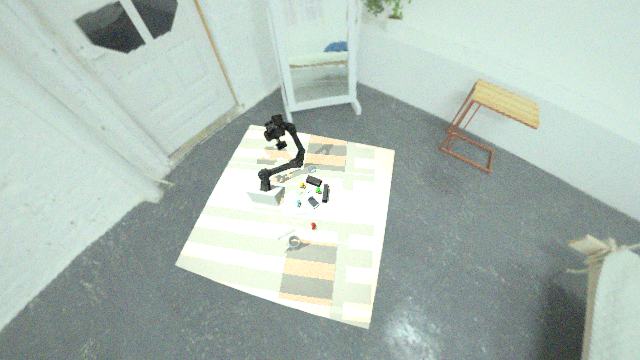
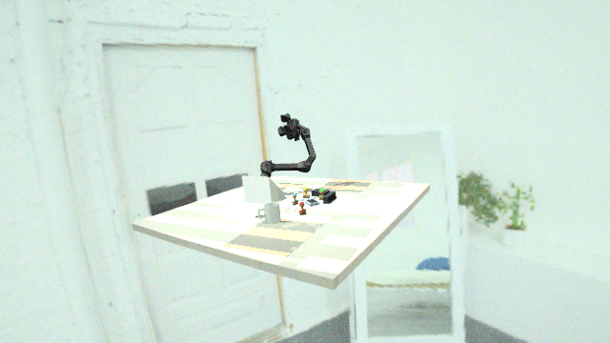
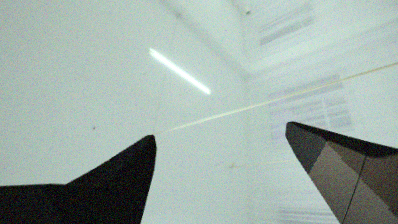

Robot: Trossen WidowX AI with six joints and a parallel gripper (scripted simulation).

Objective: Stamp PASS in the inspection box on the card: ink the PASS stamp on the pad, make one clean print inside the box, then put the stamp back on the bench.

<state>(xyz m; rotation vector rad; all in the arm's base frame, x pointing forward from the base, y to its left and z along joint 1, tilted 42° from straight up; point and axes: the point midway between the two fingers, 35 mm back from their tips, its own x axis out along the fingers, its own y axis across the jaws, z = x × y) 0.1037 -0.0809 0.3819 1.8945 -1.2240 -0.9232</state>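
Arm raised, stamping not begun, I judge

Gripper high, fingers apart, nothing between; likely parked clear of the work. PASS stamp: probably among four colour-topped stamps, red-topped stamp nearest; lettering unreadable. Grey mug near left of them. Patchwork-patterned tabletop; pale room, door left, mirror right.

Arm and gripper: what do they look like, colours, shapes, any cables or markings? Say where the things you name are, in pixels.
The arm (image 1: 301, 156) (image 2: 311, 151) is black, with slim straight links and chunkier joints. In the wrist view the gripper (image 3: 221, 135) has two fingers tapering to blunt tips: the left-hand one in the picture plain black, the right-hand one showing dark grey and brownish faces with a thin dark line. I can't make out cables or markings.
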